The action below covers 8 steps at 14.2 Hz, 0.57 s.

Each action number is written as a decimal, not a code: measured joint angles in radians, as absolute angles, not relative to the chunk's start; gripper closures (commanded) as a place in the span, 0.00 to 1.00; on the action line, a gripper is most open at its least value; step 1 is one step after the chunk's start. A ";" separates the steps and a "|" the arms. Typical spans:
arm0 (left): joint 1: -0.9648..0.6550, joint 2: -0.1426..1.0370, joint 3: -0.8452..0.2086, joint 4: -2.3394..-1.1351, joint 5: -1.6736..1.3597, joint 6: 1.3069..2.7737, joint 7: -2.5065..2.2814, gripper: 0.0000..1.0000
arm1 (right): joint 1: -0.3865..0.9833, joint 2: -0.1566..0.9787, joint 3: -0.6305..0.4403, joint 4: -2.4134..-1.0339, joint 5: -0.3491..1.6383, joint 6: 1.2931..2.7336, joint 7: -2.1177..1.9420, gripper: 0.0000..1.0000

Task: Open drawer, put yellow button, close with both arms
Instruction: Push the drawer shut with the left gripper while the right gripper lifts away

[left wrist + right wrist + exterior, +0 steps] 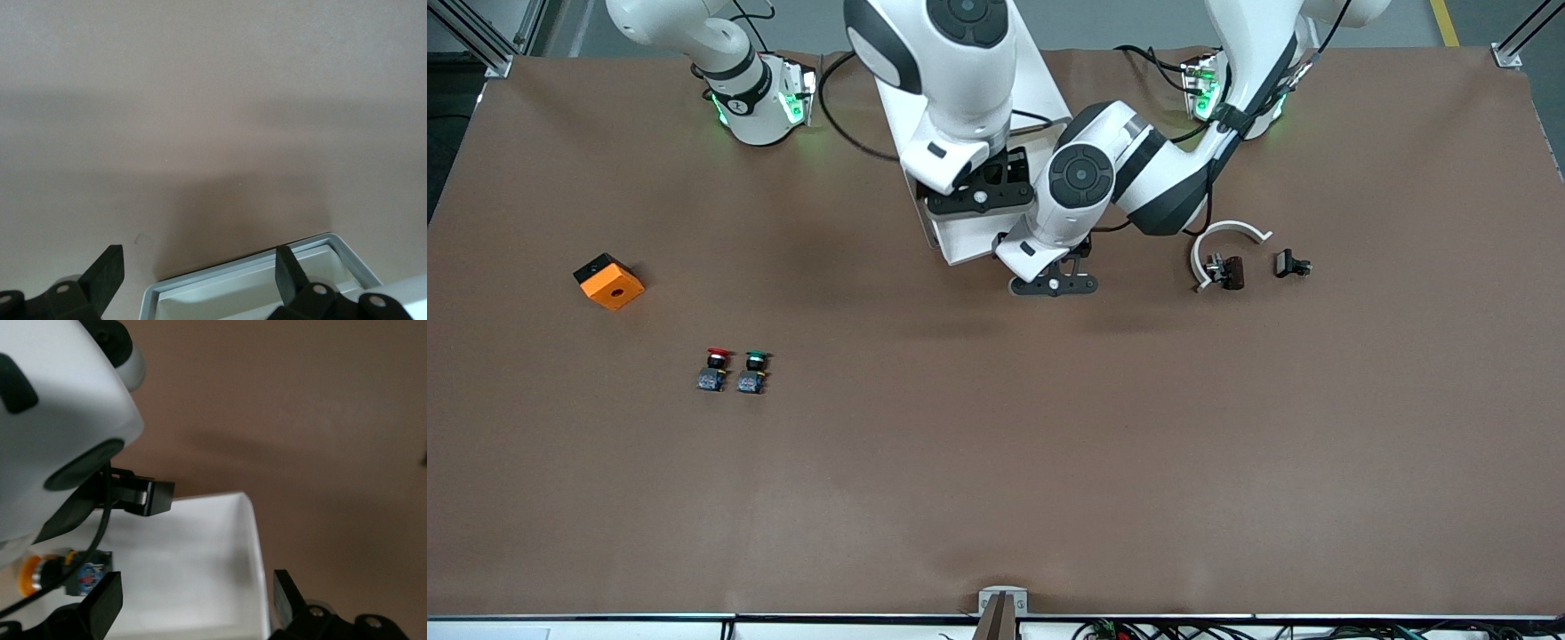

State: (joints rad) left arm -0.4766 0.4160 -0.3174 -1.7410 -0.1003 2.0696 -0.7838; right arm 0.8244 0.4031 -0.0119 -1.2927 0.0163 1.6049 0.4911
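Observation:
The drawer (959, 244) is pulled out of the white cabinet (1044, 87) near the robots' bases, mostly hidden under both arms. In the right wrist view the yellow button (41, 574) lies on its side on the drawer floor (193, 547); it is hidden in the front view. My right gripper (978, 197) (193, 600) is open and empty over the drawer. My left gripper (1054, 284) (200, 273) is open and empty over the drawer's front rim (233, 277), one finger over the table and one over the drawer.
An orange block (608, 281) lies toward the right arm's end. A red-capped button (716, 368) and a green-capped button (754, 371) stand side by side, nearer the front camera. A white curved part (1227, 236) and a small black part (1291, 264) lie toward the left arm's end.

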 measured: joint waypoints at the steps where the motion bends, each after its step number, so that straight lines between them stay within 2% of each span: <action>1: -0.477 0.413 -0.323 -1.743 -0.100 2.070 -0.796 0.00 | 0.815 0.403 -0.017 -1.293 -0.006 1.605 0.387 0.00; 5: -0.475 0.409 -0.341 -1.755 -0.111 2.070 -0.847 0.00 | 0.772 0.403 -0.021 -1.293 -0.068 1.615 0.124 0.00; 8: -0.475 0.408 -0.357 -1.762 -0.149 2.070 -0.865 0.00 | 0.685 0.403 -0.025 -1.293 -0.083 1.646 -0.136 0.00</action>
